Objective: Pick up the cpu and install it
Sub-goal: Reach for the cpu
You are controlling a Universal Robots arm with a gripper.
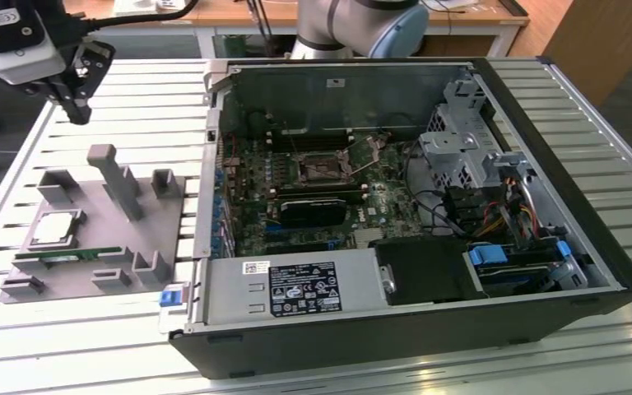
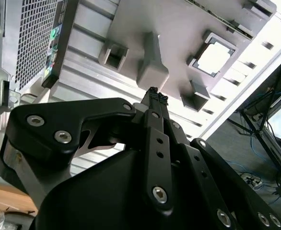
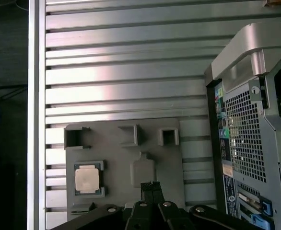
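Gripper (image 1: pixel 78 113) hangs over the ribbed metal table (image 1: pixel 141 99), black fingers pressed together, empty. The square silver cpu (image 1: pixel 55 228) lies flat in the moulded grey tray (image 1: pixel 80 202).

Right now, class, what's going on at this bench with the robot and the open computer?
A robot arm's pincer hangs shut and empty over the grey holder that lies beside the open computer. The chip lies in its pocket on that holder, untouched. The socket on the board inside the computer looks empty. Nothing has been picked up yet.
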